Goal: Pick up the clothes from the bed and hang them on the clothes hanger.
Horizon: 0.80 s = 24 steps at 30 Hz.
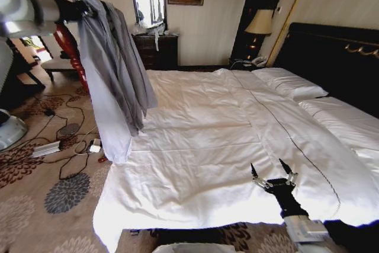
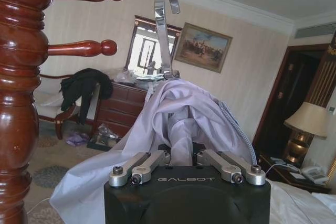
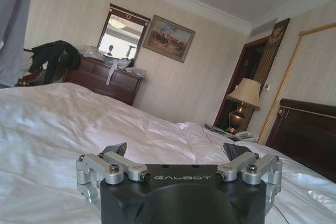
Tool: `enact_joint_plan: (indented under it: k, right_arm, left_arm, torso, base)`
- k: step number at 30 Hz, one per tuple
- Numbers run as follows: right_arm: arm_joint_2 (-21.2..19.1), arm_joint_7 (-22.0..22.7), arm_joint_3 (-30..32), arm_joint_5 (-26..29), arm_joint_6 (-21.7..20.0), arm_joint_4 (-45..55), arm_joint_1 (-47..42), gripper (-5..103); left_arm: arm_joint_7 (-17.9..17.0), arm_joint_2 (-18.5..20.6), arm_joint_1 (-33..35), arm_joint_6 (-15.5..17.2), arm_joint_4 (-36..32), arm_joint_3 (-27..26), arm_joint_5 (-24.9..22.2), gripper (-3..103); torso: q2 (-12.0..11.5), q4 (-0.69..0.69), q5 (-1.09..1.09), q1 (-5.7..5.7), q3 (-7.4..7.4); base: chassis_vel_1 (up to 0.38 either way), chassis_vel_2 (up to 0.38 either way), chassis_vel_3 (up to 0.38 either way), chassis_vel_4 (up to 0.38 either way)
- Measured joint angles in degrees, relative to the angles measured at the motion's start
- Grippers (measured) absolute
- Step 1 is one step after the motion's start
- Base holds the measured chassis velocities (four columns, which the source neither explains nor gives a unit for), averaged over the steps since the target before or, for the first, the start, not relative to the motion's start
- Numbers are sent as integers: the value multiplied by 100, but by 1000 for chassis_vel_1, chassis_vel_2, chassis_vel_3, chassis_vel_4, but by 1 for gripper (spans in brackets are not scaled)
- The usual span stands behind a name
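Note:
My left gripper (image 1: 83, 9) is raised high at the left and is shut on the clothes (image 1: 112, 75), a grey-blue shirt that hangs down in long folds beside the bed (image 1: 201, 134). In the left wrist view the fingers (image 2: 181, 153) close into the shirt (image 2: 178, 108), and the clothes hanger's chrome hook (image 2: 165, 24) sticks up from its collar. The hook is near the pegs (image 2: 79, 48) of a red wooden coat stand (image 2: 21, 77) but touches none. My right gripper (image 1: 272, 176) (image 3: 176, 150) hovers open and holds nothing, low over the duvet (image 3: 52, 119) by the bed's near side.
Cables and a power strip (image 1: 47, 148) lie on the patterned carpet left of the bed. A dark dresser (image 1: 157, 48) stands at the far wall, with a black garment heap (image 2: 81, 85) on a chair beside it. A lamp (image 1: 259, 23) and dark headboard (image 1: 331, 57) are on the right.

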Motion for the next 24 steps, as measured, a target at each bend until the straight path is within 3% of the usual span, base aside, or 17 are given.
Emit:
enact_joint_plan:
  k: [8, 14, 24]
  right_arm:
    - [0, 0, 0, 0, 0, 0, 0, 100]
    - [0, 0, 0, 0, 0, 0, 0, 100]
    - [0, 0, 0, 0, 0, 0, 0, 100]
  left_arm:
    - [84, -290, -245, 12, 587, 258, 189, 16]
    - [-72, -541, -328, -16, 1245, 380, 463, 16]
    - [-86, -745, -344, -142, 1687, 486, 606, 16]
  torso:
    - [0, 3, -1, 0, 0]
    - [0, 2, -1, 0, 0]
    - [0, 3, -2, 0, 0]
  base:
    - [0, 0, 0, 0]
    - [0, 0, 0, 0]
    - [0, 0, 0, 0]
